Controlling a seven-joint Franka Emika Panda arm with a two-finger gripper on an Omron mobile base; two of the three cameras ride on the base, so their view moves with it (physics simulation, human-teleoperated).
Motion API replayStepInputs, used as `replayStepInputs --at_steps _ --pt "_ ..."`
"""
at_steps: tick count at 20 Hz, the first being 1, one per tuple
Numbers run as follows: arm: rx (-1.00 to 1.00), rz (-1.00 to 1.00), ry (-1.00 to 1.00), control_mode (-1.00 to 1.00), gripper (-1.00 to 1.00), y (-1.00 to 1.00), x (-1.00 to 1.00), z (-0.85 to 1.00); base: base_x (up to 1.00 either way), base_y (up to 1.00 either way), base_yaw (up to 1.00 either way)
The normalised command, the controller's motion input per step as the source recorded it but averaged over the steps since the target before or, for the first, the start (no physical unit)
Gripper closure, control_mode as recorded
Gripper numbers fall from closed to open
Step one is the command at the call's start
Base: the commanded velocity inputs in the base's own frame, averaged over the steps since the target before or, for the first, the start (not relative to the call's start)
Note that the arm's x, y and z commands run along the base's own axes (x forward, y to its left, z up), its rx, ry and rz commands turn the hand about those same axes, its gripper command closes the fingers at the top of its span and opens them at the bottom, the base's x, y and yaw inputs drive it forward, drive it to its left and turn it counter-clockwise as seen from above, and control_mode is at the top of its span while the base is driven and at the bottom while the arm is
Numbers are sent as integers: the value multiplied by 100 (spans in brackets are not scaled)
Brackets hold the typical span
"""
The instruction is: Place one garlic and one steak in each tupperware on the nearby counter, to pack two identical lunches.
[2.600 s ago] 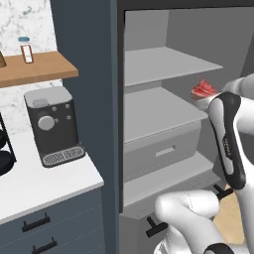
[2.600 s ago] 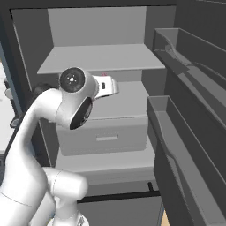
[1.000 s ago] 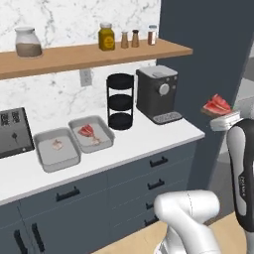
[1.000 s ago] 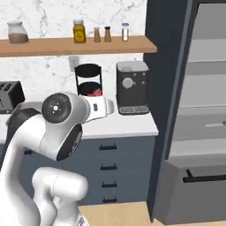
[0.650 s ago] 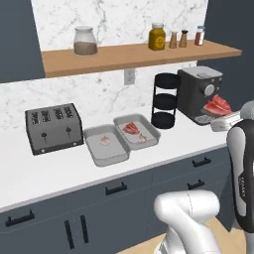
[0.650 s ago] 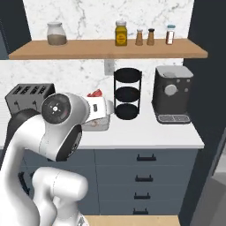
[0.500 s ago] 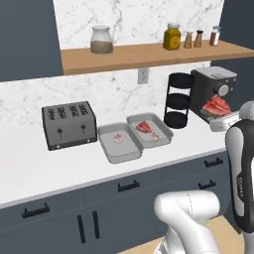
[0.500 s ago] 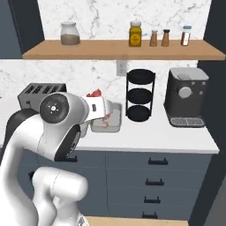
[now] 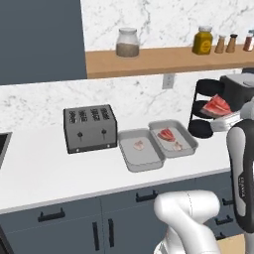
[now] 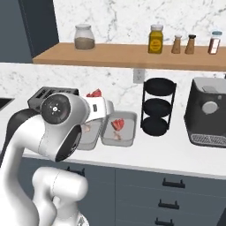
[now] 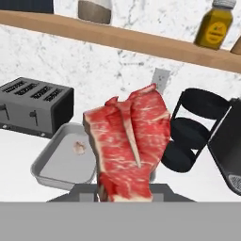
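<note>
Hand view: we see a raw steak (image 11: 129,146) standing up large in the middle of the frame, its lower edge running down between the fingers, which it covers; we take them as closed on it.
Left base view, right edge: the same steak (image 9: 216,106) sits at the tip of the gripper (image 9: 222,120), whose fingers we cannot make out; the arm is cut off by the frame.
Right base view: only a red sliver of the held steak (image 10: 93,93) shows above the arm's big joint, which also hides part of the left tupperware (image 10: 91,137).
Left tupperware: centre of the left base view (image 9: 140,150) on the white worktop (image 9: 44,168); it holds one pale garlic (image 9: 138,145).
Right tupperware: touching it on the right (image 9: 172,138), holding a second steak (image 9: 166,134) and a pale lump (image 9: 177,146) we take for garlic, too small to be sure.
Toaster: dark, slotted, just left of the trays (image 9: 90,128).
Tiered black rack: right of the trays (image 10: 157,106), partly behind the gripper in the left base view.
</note>
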Motion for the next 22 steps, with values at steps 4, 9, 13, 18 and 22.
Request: replayStepInputs --at_steps 4,9,13,18,22 --pt "0 0 0 100 100 0 0 0 32 30 15" --pt "0 8 7 -100 100 24 22 -26 0 0 0" --pt "0 1 27 -100 100 31 71 -59 0 0 0" --pt "0 -2 12 -100 100 20 83 -34 0 0 0" --pt "0 0 10 -100 100 35 96 -24 0 0 0"
